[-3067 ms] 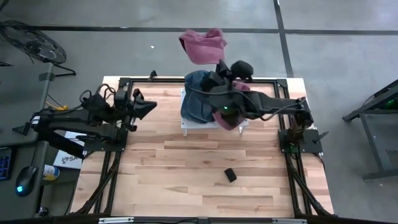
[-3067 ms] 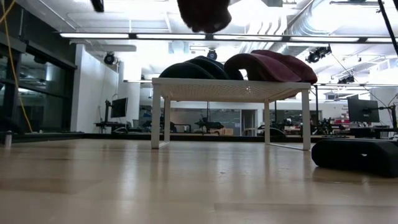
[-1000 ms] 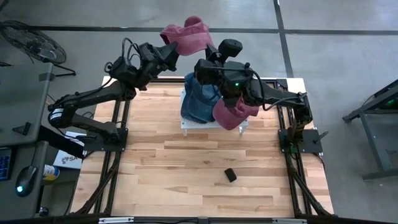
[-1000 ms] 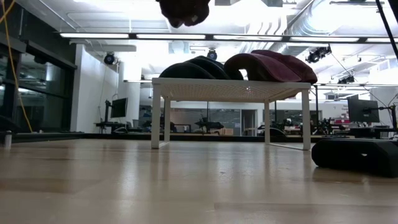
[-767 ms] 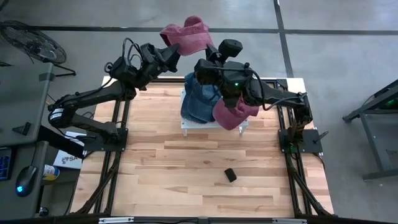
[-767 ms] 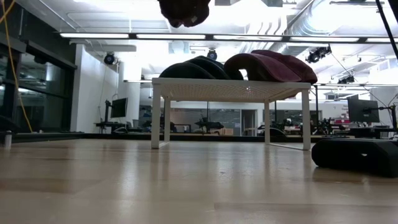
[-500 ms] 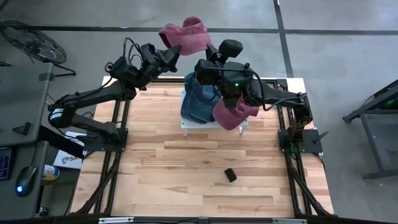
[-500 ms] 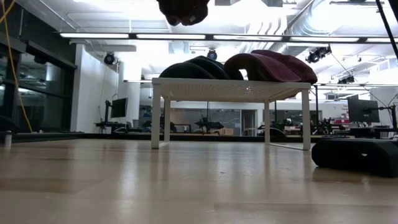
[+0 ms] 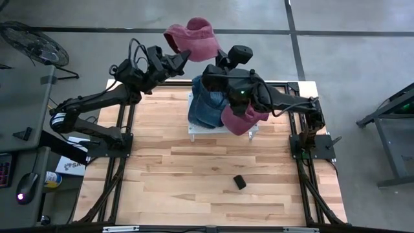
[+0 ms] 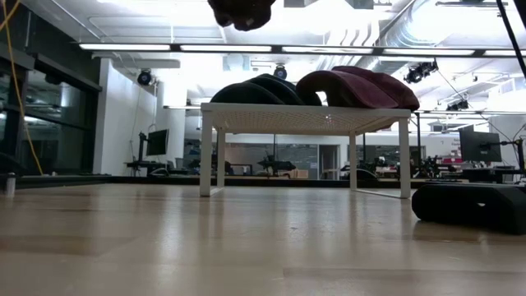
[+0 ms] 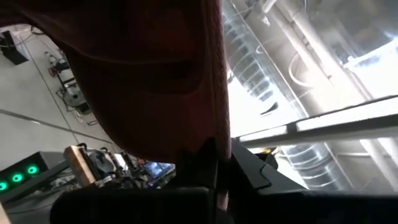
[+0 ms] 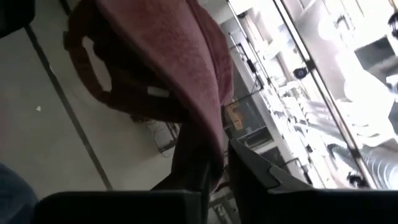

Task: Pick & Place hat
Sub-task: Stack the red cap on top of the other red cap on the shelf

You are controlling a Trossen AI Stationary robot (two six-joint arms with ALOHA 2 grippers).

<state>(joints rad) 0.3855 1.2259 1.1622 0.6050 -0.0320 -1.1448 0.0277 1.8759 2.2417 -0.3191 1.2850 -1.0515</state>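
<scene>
A pink-red hat [image 9: 191, 37] hangs in the air beyond the table's far edge; the low view shows its underside [image 10: 242, 11] at the top. My left gripper [image 9: 184, 57] is shut on its left side, and in the left wrist view the cloth [image 11: 155, 74] rises from the shut fingers. My right gripper [image 9: 218, 63] is at the hat's right side, its fingers [image 12: 255, 168] slightly apart around the hat's edge [image 12: 208, 155]. My left gripper pinches the hat's edge [image 11: 214, 146] between its two fingers, on the hat's left side. The fingers come from the table's left, slanting upward. The hat is lifted clear and stands above the fingers. My right gripper has the hat's right edge [image 12: 211, 165] lying against one finger [image 12: 189, 171]. A strip of light separates the cloth from the other finger.
A white rack [image 9: 192, 130] stands at the table's far middle. It carries a blue hat [image 9: 206, 107] and a dark red hat [image 9: 242, 118]. A small black object [image 9: 240, 182] lies on the wood toward the near right.
My left gripper has shut on the hat's left edge after moving up and toward the far side, turning as it went. The hat has turned slightly and shows rounder from above. It stays aloft beyond the far edge between the two grippers.
</scene>
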